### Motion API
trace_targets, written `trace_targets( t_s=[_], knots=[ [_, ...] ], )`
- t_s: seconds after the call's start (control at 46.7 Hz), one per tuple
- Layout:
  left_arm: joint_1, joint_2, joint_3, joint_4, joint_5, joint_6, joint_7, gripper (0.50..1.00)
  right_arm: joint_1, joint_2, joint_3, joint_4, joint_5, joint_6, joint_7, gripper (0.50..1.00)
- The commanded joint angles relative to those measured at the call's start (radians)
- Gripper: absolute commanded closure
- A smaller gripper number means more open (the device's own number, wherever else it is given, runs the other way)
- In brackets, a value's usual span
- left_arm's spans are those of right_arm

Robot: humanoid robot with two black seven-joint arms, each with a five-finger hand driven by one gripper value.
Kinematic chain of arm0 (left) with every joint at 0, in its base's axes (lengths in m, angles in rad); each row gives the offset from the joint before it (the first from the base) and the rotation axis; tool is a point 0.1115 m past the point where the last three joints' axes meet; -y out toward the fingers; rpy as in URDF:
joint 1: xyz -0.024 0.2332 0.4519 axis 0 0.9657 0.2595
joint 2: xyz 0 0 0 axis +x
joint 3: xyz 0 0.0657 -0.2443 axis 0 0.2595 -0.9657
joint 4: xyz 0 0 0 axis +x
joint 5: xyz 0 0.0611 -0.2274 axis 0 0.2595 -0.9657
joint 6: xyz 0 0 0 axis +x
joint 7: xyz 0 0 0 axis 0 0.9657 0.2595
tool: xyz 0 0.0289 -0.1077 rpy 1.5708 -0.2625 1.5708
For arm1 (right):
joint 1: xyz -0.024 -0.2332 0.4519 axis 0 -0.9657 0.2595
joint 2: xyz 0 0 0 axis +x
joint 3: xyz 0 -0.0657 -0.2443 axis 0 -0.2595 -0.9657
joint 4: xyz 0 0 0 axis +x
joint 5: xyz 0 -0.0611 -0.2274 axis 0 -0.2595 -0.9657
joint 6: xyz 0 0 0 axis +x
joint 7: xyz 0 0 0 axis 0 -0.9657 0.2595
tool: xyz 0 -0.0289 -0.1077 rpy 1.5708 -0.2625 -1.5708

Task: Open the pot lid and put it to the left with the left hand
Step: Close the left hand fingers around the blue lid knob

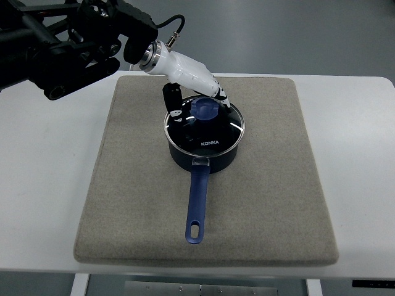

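- One dark blue pot (pixel 203 154) stands just above the middle of the frame on a grey mat (pixel 271 203), which lies on the white surface (pixel 43 185).
- Its glass lid (pixel 204 127) sits closed on the rim, with a round blue knob (pixel 203 109) on top.
- The pot's long blue handle (pixel 197 206) points toward the lower edge of the frame.
- The left hand (pixel 188 83) reaches in from the upper left on a black arm (pixel 68 43), its white shell just above the lid.
- Its fingers (pixel 174 102) curl down beside the knob; whether they grip it cannot be told.
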Motion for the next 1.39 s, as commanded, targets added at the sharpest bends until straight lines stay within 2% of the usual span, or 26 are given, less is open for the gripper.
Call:
trace_targets(
  t_s=[0.0, 1.37],
  knots=[
    [-0.008, 0.002, 0.0, -0.003, 0.001, 0.0, 0.0, 0.534, 0.0, 0.0, 0.0, 0.0, 0.0, 0.0, 0.0, 0.583],
    [-0.014, 0.002, 0.003, -0.014, 0.01, -0.008, 0.0, 0.525, 0.0, 0.0, 0.0, 0.0, 0.0, 0.0, 0.0, 0.583]
  ],
)
